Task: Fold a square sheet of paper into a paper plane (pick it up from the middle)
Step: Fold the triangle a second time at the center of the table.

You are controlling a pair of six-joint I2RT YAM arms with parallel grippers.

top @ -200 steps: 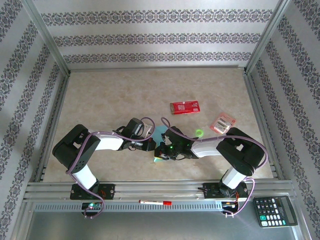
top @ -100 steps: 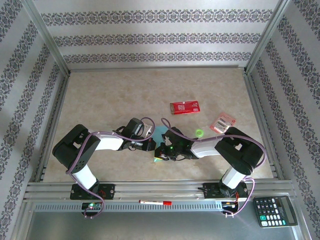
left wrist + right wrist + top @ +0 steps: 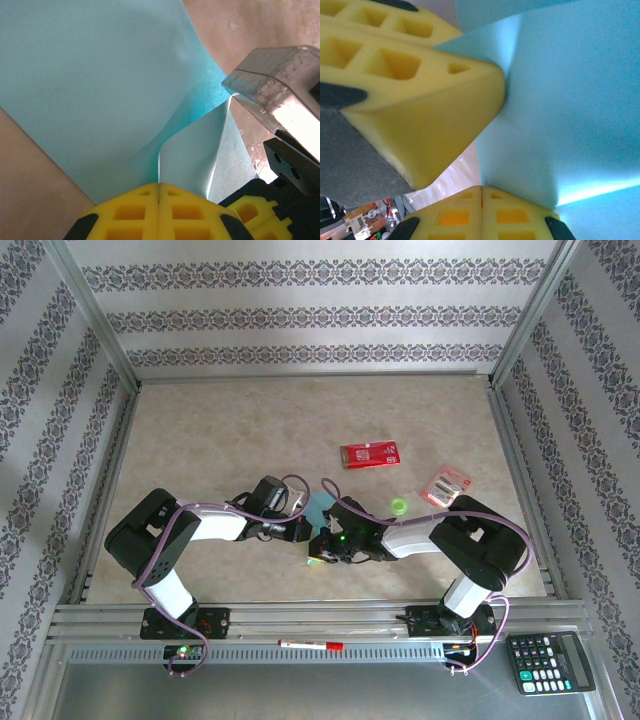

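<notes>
We have the left fingers (image 3: 135, 215) clenched on the near edge of the square sheet of paper (image 3: 90, 85), and the right fingers (image 3: 455, 220) clamped on it as well. The 2 pinches sit just beside each other, so close that each wrist view catches the other arm's yellow tips.

From both grips the sheet spreads away toward the far side of the surface (image 3: 220, 430). It is bowed up, not lying flat. A soft ridge runs outward from the left pinch, and we judge this to be the line any centre fold would follow. Neither arm is nearer, since both already hold the paper at the near middle of the surface. We think the next move depends on drawing the 2 grips apart or across that ridge without tearing the thin sheet. No dart shape shows yet.

The surface is pale and marbled. A red packet (image 3: 370, 454), a pinkish packet (image 3: 445, 486) and a green ring (image 3: 399, 505) lie to the right, apart from the sheet. Striped patterned walls and a metal frame enclose the space.
</notes>
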